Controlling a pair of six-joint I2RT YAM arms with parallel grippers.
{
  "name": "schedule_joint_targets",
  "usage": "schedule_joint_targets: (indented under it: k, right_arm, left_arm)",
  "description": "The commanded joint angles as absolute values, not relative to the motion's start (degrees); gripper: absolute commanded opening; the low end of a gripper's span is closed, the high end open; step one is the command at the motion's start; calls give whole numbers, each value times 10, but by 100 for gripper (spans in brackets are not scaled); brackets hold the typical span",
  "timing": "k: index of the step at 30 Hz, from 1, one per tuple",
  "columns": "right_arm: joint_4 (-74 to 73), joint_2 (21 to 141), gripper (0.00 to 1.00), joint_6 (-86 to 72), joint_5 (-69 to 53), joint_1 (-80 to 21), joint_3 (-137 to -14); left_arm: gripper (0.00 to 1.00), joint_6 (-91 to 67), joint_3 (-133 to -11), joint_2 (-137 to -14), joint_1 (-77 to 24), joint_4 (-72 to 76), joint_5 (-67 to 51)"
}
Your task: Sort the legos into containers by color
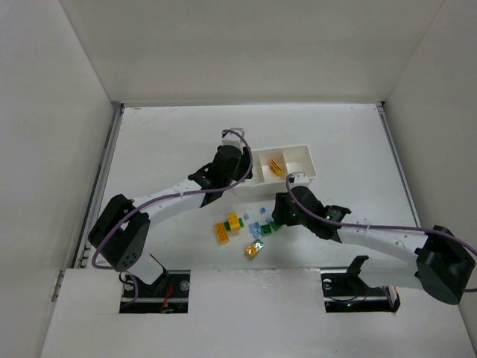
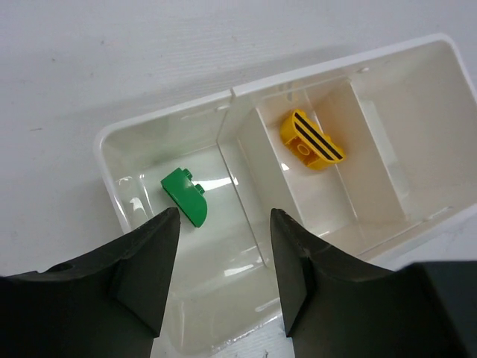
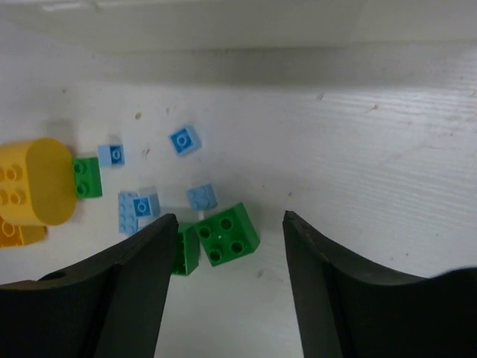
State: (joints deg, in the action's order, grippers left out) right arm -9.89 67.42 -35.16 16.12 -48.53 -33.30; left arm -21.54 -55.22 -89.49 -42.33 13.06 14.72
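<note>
The white tray (image 1: pixel 307 151) lies at mid-table. In the left wrist view the tray (image 2: pixel 160 117) holds a green curved brick (image 2: pixel 186 196) in its left compartment and a yellow black-striped brick (image 2: pixel 311 139) in the middle one; the right compartment is bare. My left gripper (image 2: pixel 224 216) is open and empty above the tray's left part (image 1: pixel 240 168). My right gripper (image 3: pixel 229 216) is open and empty just above a green square brick (image 3: pixel 228 233), with a second green brick (image 3: pixel 187 250) at its left finger. Several pale blue bricks (image 3: pixel 184 139) and a yellow brick (image 3: pixel 37 181) lie beyond.
Loose bricks lie in a cluster near the table's front middle: yellow (image 1: pixel 235 221), orange (image 1: pixel 222 232), blue (image 1: pixel 255 229) and a yellow-green one (image 1: pixel 253 249). White walls enclose the table on three sides. A small green brick (image 3: pixel 88 177) touches the yellow one.
</note>
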Motion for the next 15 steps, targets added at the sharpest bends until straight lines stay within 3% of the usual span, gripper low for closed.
schedule_joint_targets:
  k: [1, 4, 7, 10, 15]
  right_arm:
    - [-130, 661, 60, -344, 170, -515, -366]
    - [-131, 647, 51, -342, 164, -560, -376]
    - [-107, 667, 51, -338, 152, -604, -402]
    - [-69, 723, 62, -344, 156, -625, -438]
    - [-26, 838, 70, -344, 158, -642, -507]
  left_arm:
    - [48, -200, -527, -815, -435, 139, 158]
    - [45, -203, -473, -753, -446, 121, 163]
    - [45, -218, -416, -687, -451, 95, 191]
    - [45, -240, -365, -625, -450, 71, 226]
    - [45, -283, -305, -552, -431, 41, 235]
